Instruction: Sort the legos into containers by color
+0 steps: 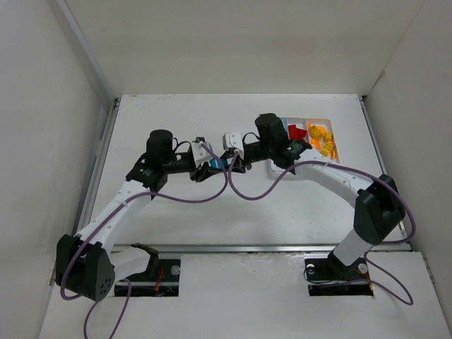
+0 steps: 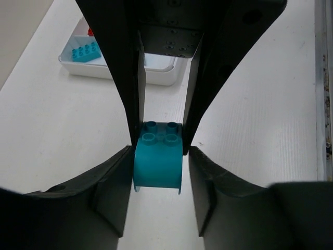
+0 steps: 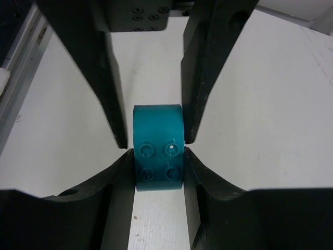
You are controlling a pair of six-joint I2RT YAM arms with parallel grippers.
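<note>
A teal curved lego [image 1: 219,164] hangs above the table's middle between both grippers, which meet tip to tip. My right gripper [image 1: 233,164] is shut on it; in the right wrist view [image 3: 158,153] its fingers press both sides of the piece [image 3: 158,156]. My left gripper [image 1: 210,169] straddles the same piece [image 2: 158,161] in the left wrist view [image 2: 159,153], its jaws slightly open with a thin gap on one side. The white tray [image 1: 311,119] holds red legos [image 1: 296,132] and orange-yellow legos [image 1: 323,140]. A teal brick [image 2: 86,50] lies in its end compartment.
The tray [image 2: 156,75] sits at the back right, partly hidden under the right arm. White walls enclose the table on the left, back and right. A metal rail [image 1: 247,247] runs along the near edge. Purple cables loop from both arms.
</note>
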